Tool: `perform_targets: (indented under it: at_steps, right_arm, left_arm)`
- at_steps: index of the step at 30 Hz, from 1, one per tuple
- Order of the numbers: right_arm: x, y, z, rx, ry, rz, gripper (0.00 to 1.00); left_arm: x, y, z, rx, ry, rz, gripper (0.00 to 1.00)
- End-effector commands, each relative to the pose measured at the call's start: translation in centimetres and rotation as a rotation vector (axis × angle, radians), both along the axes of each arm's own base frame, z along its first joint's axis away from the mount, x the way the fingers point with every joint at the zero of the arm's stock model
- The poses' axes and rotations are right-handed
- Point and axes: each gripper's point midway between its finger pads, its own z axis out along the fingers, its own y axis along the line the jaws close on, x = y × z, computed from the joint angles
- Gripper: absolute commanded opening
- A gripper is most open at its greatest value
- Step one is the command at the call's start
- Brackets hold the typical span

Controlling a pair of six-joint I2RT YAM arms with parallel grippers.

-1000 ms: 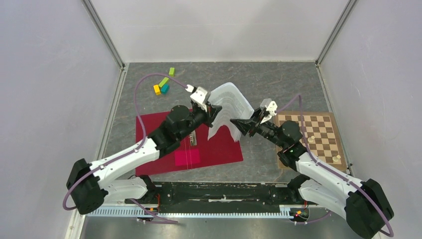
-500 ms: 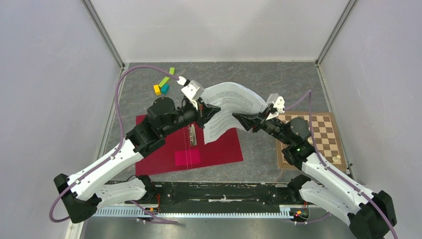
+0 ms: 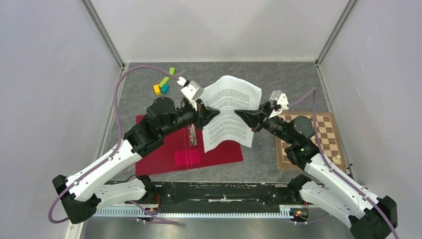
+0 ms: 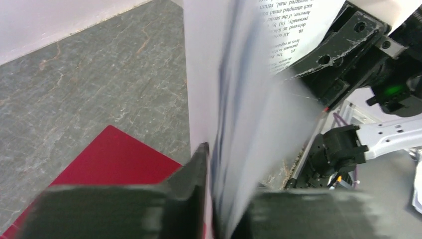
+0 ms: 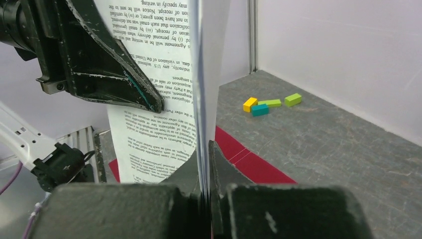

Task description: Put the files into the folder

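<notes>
Files [image 3: 230, 112]: printed sheets, count unclear, aloft over the red folder [image 3: 164, 144]'s right edge. Left gripper [image 3: 214, 113], right gripper [image 3: 239, 114]: each clamped on a side. Hazard: pull unevenly and you tear them, or spill sheets onto the desk [image 3: 278, 84].

The files [image 3: 231, 107] hang above the folder [image 3: 160, 162] — chessboard [image 3: 323, 132] to their right.

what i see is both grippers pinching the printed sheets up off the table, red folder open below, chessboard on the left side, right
Not quite. The top external view shows the chessboard on the right side, by the right arm. The rest stands: the left gripper and right gripper pinch the printed sheets, and the red folder lies open below.
</notes>
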Motion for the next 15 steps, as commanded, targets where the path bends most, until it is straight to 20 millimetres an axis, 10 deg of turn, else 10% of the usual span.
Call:
perform_targets:
  at_steps: [1,5,15]
  right_arm:
    - [0.0,1.0,0.5,0.007,0.09,0.047,0.0]
    - [2.3,2.1,-2.8,-0.07,0.295,0.009,0.0]
    - [7.9,6.1,-19.6,-0.222,0.875,-0.019,0.0]
  left_arm:
    - [1.5,0.2,1.6,-0.05,0.052,0.096,0.29]
    - [5.8,5.3,-0.3,0.027,0.134,0.505,0.6]
    - [10.4,11.3,-13.1,0.151,0.476,0.894,0.53]
